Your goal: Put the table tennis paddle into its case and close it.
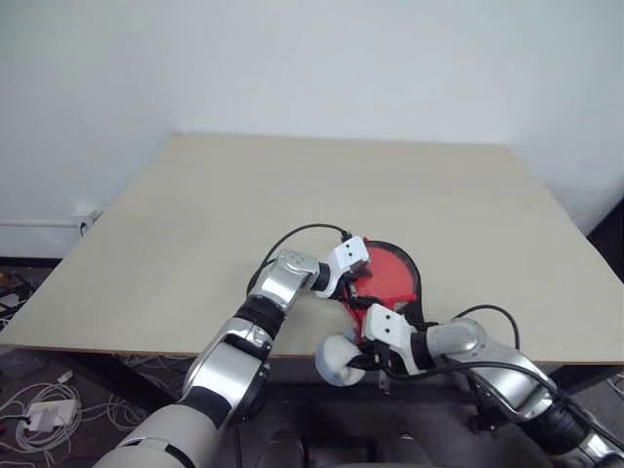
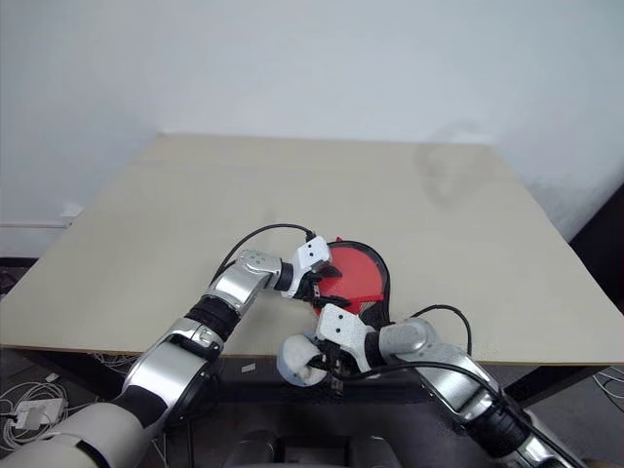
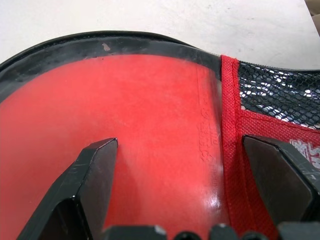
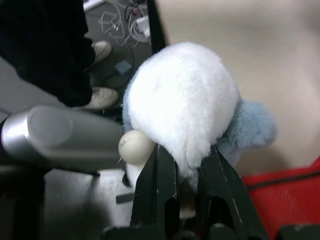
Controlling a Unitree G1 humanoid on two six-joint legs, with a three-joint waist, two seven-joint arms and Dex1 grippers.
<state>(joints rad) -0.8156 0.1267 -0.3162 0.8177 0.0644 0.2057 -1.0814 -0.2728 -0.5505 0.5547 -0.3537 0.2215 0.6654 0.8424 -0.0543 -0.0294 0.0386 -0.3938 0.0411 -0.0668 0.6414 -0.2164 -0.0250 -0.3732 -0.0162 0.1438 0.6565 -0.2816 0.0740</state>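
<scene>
Red paddle face (image 3: 145,140) is sitting between your spread left gripper (image 3: 200,175) fingers at lower centre, while your right gripper (image 4: 187,172) is pinching a white plush toy (image 4: 182,100).

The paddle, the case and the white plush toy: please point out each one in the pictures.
paddle (image 3: 125,130): left wrist view, on its smooth red face.
case (image 3: 280,95): left wrist view, on its black mesh panel.
white plush toy (image 4: 185,100): right wrist view, on its white furry body, held by the right pincer (image 4: 187,165).

Head stereo pair looking down over table (image 1: 195,224), wrist views close, sharing the case (image 3: 260,125)
</scene>
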